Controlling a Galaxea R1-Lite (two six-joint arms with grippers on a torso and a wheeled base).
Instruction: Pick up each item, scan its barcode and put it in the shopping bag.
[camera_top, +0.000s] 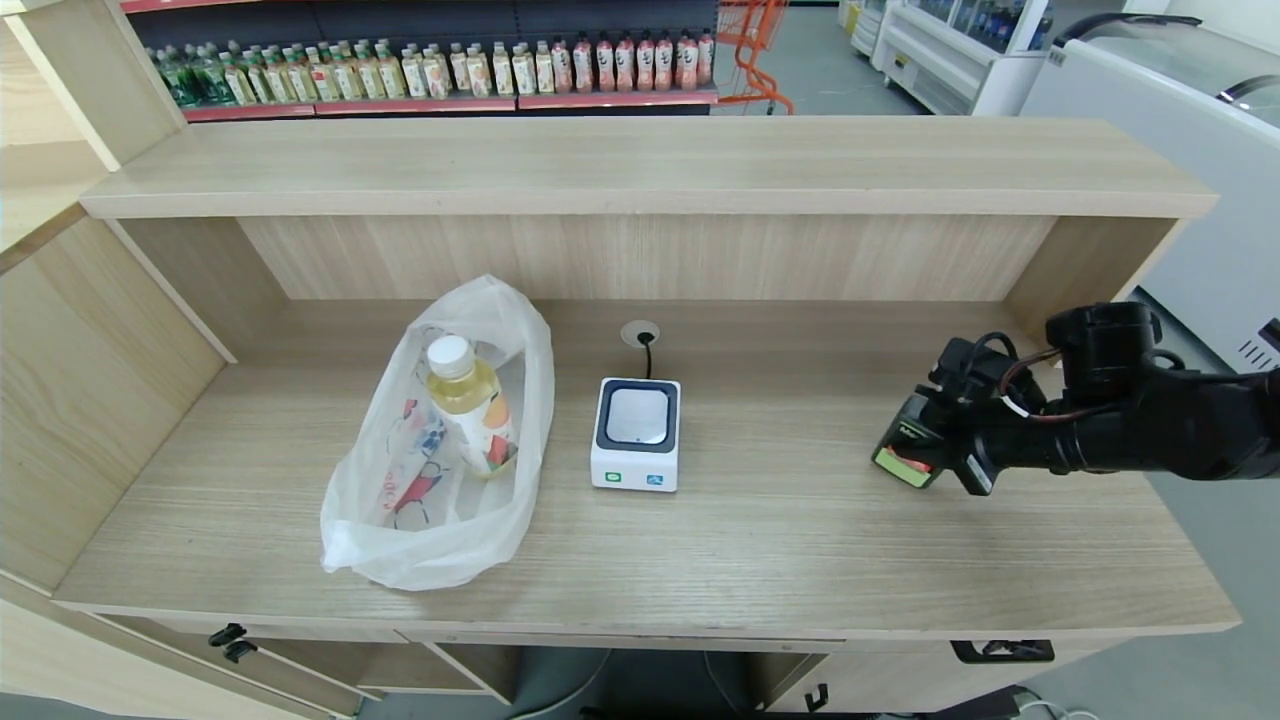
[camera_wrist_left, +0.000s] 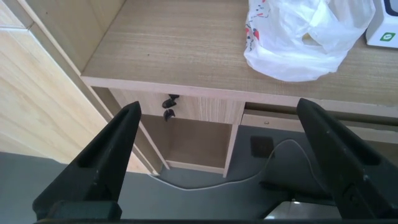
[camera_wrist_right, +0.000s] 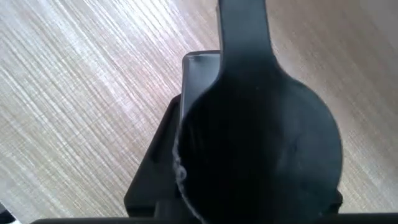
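A white plastic shopping bag (camera_top: 400, 545) lies open on the wooden counter, left of centre, with a yellow drink bottle (camera_top: 468, 400) inside it. The white barcode scanner (camera_top: 637, 432) stands mid-counter, its window facing up. Over the counter's right side, my right gripper (camera_top: 915, 450) is shut on a small dark box with a green and red label (camera_top: 903, 465). In the right wrist view that dark box (camera_wrist_right: 199, 74) sits close up behind a round black part. My left gripper (camera_wrist_left: 217, 162) hangs open below the counter's front left edge, nothing between its fingers, with the bag (camera_wrist_left: 292, 43) beyond it.
A raised wooden shelf (camera_top: 640, 165) runs along the back of the counter, with side walls left and right. Drawers with black handles (camera_wrist_left: 169, 106) sit under the front edge. Bare counter top (camera_top: 780, 520) lies between scanner and right arm.
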